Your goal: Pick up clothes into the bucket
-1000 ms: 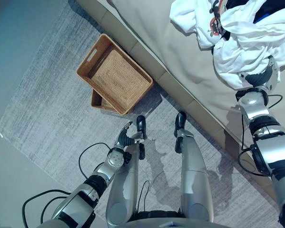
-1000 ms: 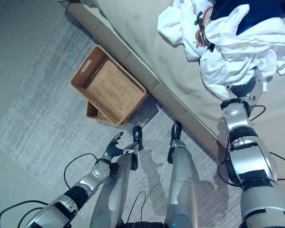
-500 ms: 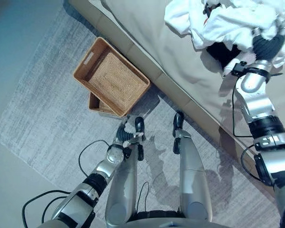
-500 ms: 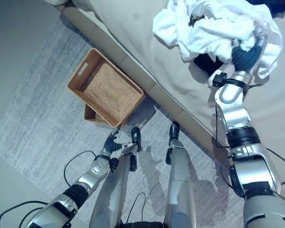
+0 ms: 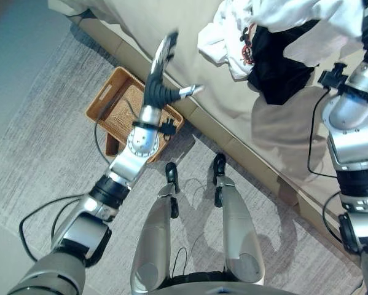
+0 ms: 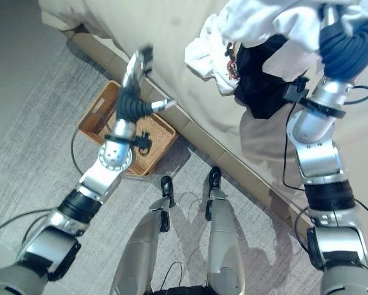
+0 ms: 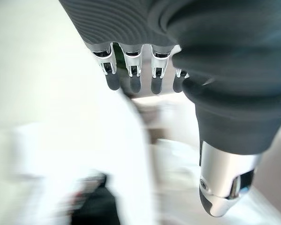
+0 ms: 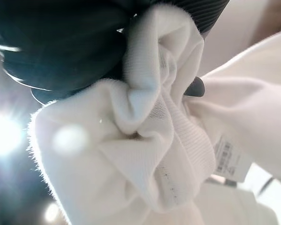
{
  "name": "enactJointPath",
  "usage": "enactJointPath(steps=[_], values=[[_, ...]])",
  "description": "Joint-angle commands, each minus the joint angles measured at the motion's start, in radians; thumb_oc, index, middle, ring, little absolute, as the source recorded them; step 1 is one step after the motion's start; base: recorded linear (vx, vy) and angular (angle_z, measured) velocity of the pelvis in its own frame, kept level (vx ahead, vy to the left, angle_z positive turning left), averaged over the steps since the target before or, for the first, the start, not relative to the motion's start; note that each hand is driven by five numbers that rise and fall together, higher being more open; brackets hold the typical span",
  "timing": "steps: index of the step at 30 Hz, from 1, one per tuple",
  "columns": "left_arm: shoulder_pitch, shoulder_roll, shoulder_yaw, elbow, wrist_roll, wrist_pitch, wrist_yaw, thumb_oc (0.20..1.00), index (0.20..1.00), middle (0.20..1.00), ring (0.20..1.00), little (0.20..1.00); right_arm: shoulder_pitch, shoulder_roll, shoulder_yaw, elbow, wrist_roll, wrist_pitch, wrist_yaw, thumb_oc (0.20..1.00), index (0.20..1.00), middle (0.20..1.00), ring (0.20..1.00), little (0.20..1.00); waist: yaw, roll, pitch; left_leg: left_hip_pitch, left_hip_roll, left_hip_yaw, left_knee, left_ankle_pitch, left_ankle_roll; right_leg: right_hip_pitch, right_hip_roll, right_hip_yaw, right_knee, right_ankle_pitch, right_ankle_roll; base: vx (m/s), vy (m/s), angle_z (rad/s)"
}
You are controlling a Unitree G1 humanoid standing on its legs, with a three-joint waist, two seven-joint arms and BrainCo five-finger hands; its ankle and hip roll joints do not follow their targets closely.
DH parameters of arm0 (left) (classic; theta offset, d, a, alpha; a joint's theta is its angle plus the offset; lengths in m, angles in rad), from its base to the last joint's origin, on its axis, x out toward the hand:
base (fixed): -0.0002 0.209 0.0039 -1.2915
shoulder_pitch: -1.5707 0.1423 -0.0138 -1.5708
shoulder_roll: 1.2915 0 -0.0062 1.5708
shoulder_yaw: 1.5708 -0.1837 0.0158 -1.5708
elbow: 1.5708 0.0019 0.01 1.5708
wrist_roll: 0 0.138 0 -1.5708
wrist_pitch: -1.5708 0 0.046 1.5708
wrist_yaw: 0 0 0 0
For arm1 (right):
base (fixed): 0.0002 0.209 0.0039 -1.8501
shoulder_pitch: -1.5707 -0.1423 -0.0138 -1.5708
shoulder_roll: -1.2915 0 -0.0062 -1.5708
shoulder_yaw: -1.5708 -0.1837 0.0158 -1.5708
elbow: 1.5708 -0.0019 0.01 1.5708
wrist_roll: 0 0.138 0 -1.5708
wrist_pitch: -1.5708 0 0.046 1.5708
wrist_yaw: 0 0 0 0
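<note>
My right hand (image 6: 348,44) is raised over the bed with a white garment (image 6: 276,17) hanging from it. In the right wrist view its fingers are curled round the bunched white cloth (image 8: 149,140). Below it on the bed lie a black garment (image 5: 276,69) and a white printed garment (image 5: 223,38). My left hand (image 5: 161,69) is up in the air between the bed's edge and the woven basket (image 5: 107,99), with straight fingers (image 7: 131,77) and nothing in it. The basket stands on the rug beside the bed, partly hidden behind my left arm.
The beige bed (image 5: 190,24) runs across the top and right, and its low frame (image 5: 257,165) borders the grey rug (image 5: 42,153). A second, smaller basket (image 5: 112,149) peeks out under the first one.
My left arm has swung up from beside my legs to the bed's edge. My right hand has lifted the white garment higher, uncovering the black one. The camera has shifted.
</note>
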Motion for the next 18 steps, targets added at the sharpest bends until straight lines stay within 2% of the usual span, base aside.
enactJointPath(steps=[1, 4, 10, 12, 18], values=[[-0.018, 0.027, -0.021, -0.036, 0.088, -0.031, 0.010, 1.000, 1.000, 1.000, 1.000, 1.000, 0.030, -0.064, -0.039, -0.072, 0.130, -0.079, 0.167, 0.200, 0.200, 0.200, 0.200, 0.200, 0.002, -0.039, -0.079, 0.023, 0.012, -0.036, -0.007, -0.018, -0.046, 0.080, -0.035, -0.035, -0.021, -0.023, 0.057, 0.02, -0.033, -0.17], [-0.114, 0.068, -0.073, -0.041, 0.112, -0.020, -0.026, 1.000, 1.000, 1.000, 1.000, 1.000, 0.084, -0.128, -0.008, -0.107, 0.236, -0.090, 0.293, 0.200, 0.200, 0.200, 0.200, 0.200, -0.006, -0.043, -0.091, 0.052, 0.017, -0.034, -0.029, -0.009, -0.048, 0.112, -0.029, -0.037, -0.055, -0.008, 0.061, 0.01, -0.032, -0.06], [-0.253, 0.109, -0.188, -0.017, 0.128, 0.003, -0.098, 1.000, 1.000, 1.000, 1.000, 1.000, 0.099, -0.330, 0.062, -0.187, 0.442, -0.070, 0.522, 0.200, 0.200, 0.200, 0.200, 0.200, -0.016, -0.053, -0.106, 0.088, 0.024, -0.028, -0.055, 0.002, -0.057, 0.155, -0.023, -0.042, -0.099, 0.012, 0.065, 0.00, -0.004, -0.01], [-0.313, 0.101, -0.253, 0.014, 0.155, 0.020, -0.134, 1.000, 1.000, 1.000, 1.000, 1.000, 0.075, -0.386, 0.086, -0.212, 0.486, -0.063, 0.563, 0.200, 0.200, 0.200, 0.200, 0.200, -0.021, -0.053, -0.113, 0.095, 0.024, -0.027, -0.055, 0.007, -0.056, 0.166, -0.024, -0.042, -0.103, 0.018, 0.065, 0.00, 0.000, 0.00], [-0.344, 0.083, -0.316, 0.049, 0.162, 0.027, -0.182, 1.000, 1.000, 1.000, 1.000, 1.000, 0.016, -0.365, 0.113, -0.178, 0.463, -0.050, 0.534, 0.200, 0.200, 0.200, 0.200, 0.200, -0.021, -0.050, -0.110, 0.106, 0.027, -0.020, -0.046, 0.002, -0.053, 0.175, -0.020, -0.033, -0.103, 0.018, 0.065, 0.00, 0.002, -0.01]])
